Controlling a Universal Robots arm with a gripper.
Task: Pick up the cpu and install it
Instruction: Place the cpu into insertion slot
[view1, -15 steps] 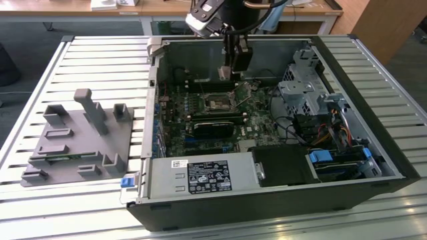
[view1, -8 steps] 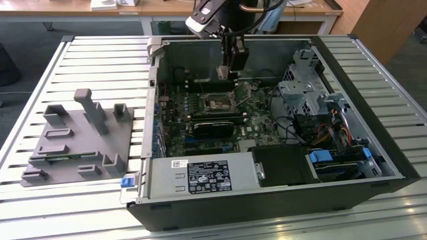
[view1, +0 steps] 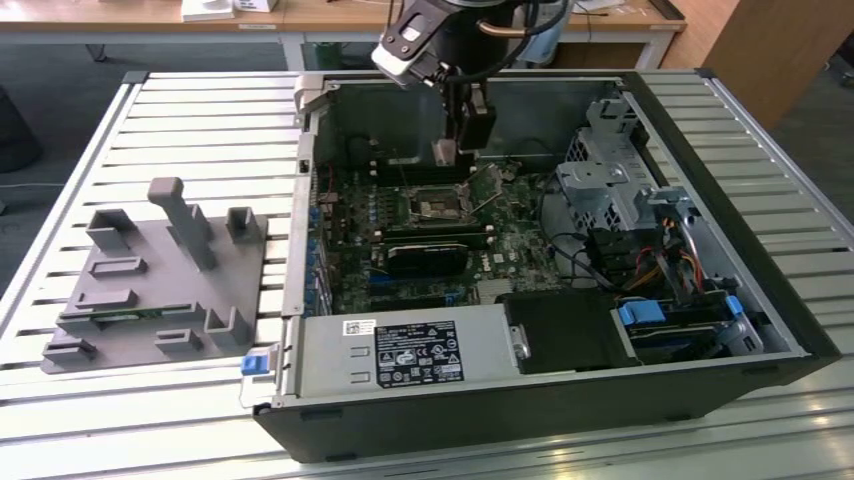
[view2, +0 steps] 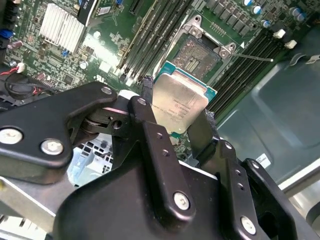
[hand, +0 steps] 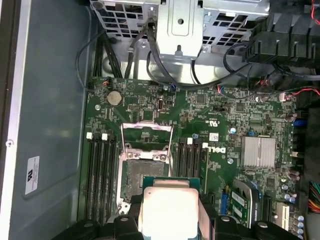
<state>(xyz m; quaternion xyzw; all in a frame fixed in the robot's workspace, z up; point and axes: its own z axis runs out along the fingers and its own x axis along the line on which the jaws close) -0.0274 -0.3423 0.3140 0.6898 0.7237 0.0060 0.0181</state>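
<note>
A slatted metal desk (view1: 200, 110) carries an open black computer case (view1: 507, 425), which reaches toward the desk's edge on the exterior view's right. A grey tray (view1: 154, 285) with upright posts sits just beside the case, nearer the edge on the exterior view's left. Inside the case are a green motherboard (view1: 354, 230), a silver labelled power supply (view1: 400, 355) and a metal drive cage (view1: 607, 190). In the first wrist view a finned heatsink (hand: 258, 151) and a coin battery (hand: 114, 97) sit on the board.
</note>
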